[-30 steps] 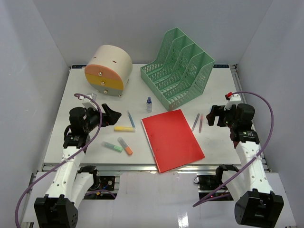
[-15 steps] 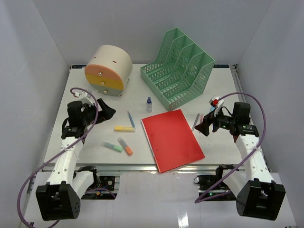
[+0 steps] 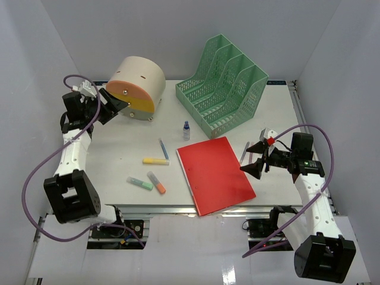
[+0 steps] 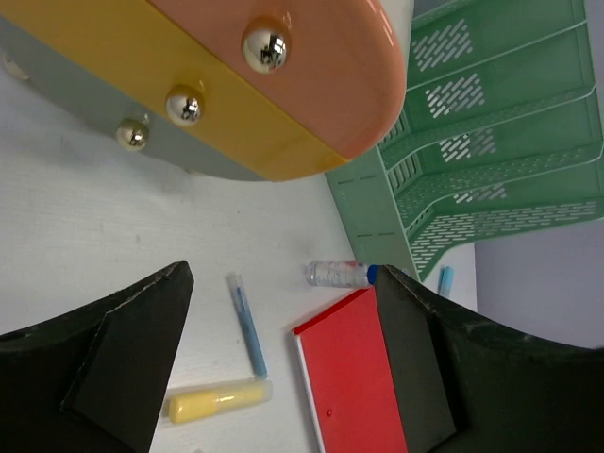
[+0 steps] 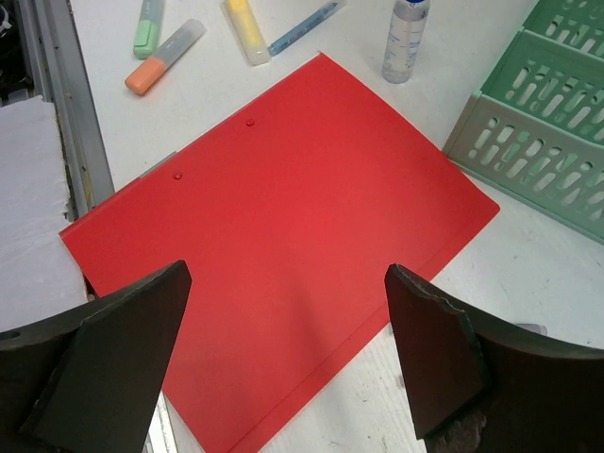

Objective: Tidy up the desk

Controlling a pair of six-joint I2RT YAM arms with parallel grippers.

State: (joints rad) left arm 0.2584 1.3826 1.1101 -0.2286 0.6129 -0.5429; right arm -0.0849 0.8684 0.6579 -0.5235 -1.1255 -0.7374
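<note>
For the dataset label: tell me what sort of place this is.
Probably a lab mock-up of an office workspace: a white desk walled by plain panels, holding a green file rack, a red folder and a yellow highlighter.

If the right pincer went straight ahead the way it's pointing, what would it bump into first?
Most likely the red folder. In the wrist view it fills the space ahead of the open right pincer, though how far off it lies is hard to tell.
</note>
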